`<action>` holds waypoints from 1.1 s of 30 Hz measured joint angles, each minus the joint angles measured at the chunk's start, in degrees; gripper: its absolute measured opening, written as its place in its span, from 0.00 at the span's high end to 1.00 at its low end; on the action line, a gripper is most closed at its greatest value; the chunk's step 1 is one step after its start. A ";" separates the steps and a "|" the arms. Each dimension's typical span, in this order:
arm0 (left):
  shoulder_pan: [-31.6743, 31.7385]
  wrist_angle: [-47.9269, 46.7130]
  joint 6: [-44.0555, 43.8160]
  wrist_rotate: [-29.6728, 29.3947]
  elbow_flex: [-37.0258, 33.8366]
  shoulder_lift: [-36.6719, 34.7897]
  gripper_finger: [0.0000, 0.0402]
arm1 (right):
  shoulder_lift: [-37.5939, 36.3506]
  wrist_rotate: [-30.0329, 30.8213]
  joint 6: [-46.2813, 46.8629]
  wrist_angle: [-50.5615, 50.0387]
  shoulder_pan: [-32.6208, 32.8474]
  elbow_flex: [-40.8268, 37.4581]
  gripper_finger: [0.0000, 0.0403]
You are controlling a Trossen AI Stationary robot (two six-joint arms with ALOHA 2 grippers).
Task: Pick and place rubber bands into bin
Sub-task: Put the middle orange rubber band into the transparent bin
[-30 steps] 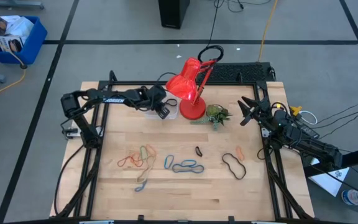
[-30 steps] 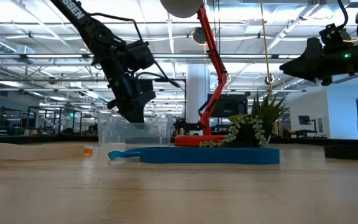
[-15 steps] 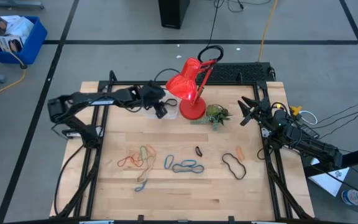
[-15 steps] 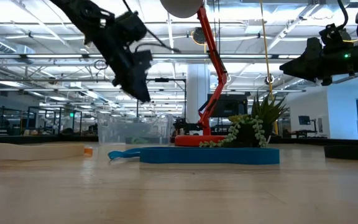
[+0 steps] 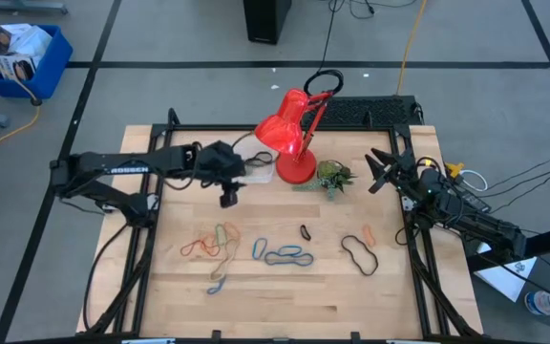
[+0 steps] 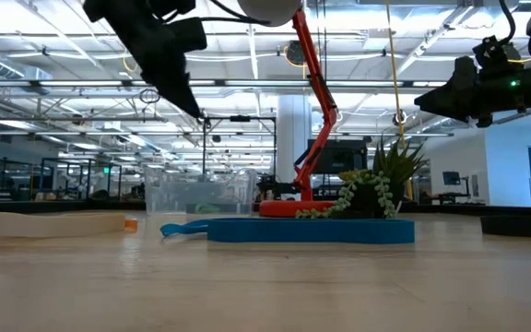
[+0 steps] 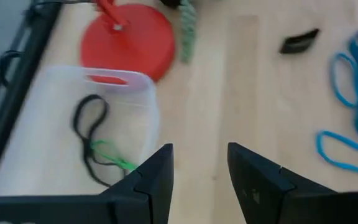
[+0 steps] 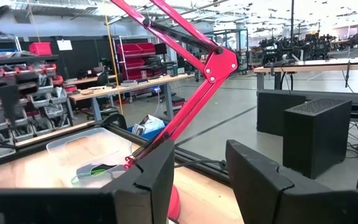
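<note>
Seen from above, the clear plastic bin is half hidden: the left arm's wrist overlaps its left side and the red desk lamp shades its right end. The low view shows it only as a faint, see-through box on the far side of the table. The left wrist view gives the plainest look inside the bin, where a black rubber band lies in a loose loop beside a green rubber band; the bin's near end is cut off behind the gripper's fingers.

The left gripper hangs above bare wood just in front of the bin, its two fingers set apart with nothing between them. The right gripper waits at the table's right edge beside a small potted plant, its fingers also spread and empty.

The remaining rubber bands lie flat on the table's front half, well apart from the bin: an orange tangle at the left, with a thin blue-grey one below it, too thin to make out clearly; blue loops in the middle; a small black band; and a large black loop next to a small orange band at the right.
</note>
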 joint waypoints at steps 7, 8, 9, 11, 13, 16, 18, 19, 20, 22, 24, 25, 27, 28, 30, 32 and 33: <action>-7.47 -1.29 -1.96 -0.05 -0.02 0.53 0.60 | 0.26 0.02 0.02 0.25 0.00 0.00 0.65; -8.65 -1.32 -1.89 -0.21 -0.02 0.58 0.60 | 0.29 0.02 0.02 0.18 0.00 0.00 0.65; -9.78 -1.22 -1.75 -0.54 -0.02 0.58 0.60 | 0.30 0.02 0.02 0.21 0.00 0.00 0.65; -11.92 -1.06 -1.68 -1.35 -0.02 0.54 0.60 | 0.30 0.02 0.02 0.22 0.00 0.00 0.65; -13.72 -1.11 -1.06 -2.53 -0.02 0.56 0.60 | 0.30 0.02 0.02 0.22 0.00 0.00 0.65; -16.24 -1.11 0.69 -5.94 -0.02 0.54 0.60 | 0.30 0.02 0.07 0.20 0.00 0.00 0.65; -17.39 -1.02 1.91 -7.45 -0.02 1.31 0.60 | 0.30 0.02 0.38 0.23 0.00 0.00 0.65; -17.82 -0.96 2.24 -7.53 -0.02 1.86 0.60 | 0.30 0.02 0.42 0.20 0.00 -0.01 0.65; -18.24 -1.05 2.30 -7.50 -0.02 2.43 0.60 | 0.30 0.02 0.44 0.20 0.01 -0.01 0.65; -18.82 -0.87 2.07 -7.26 -0.02 3.85 0.60 | 0.30 0.02 0.46 0.21 0.01 0.00 0.65; -19.29 -0.76 2.15 -7.26 -0.02 5.56 0.60 | 0.30 0.02 0.46 0.20 0.02 0.00 0.65; -19.59 -1.33 2.37 -7.24 -0.02 6.47 0.60 | 0.32 -0.02 0.46 0.20 0.01 0.00 0.65; -19.86 -2.25 2.61 -7.31 -0.04 7.89 0.60 | 0.43 -0.07 0.46 -0.07 0.00 0.00 0.65; -19.96 -2.72 2.59 -7.40 -0.04 8.43 0.60 | 0.43 -0.09 0.46 -0.15 0.01 -0.02 0.65; -20.01 -4.96 2.08 -7.48 -0.04 9.28 0.60 | 0.43 -0.09 0.46 -0.20 0.01 0.00 0.65; -20.01 -6.43 0.96 -7.48 -0.07 10.36 0.60 | 0.43 -0.09 0.46 -0.22 0.02 -0.01 0.65; -19.99 -6.52 0.43 -7.48 -0.20 10.84 0.60 | 0.43 -0.09 0.47 -0.20 0.02 0.00 0.65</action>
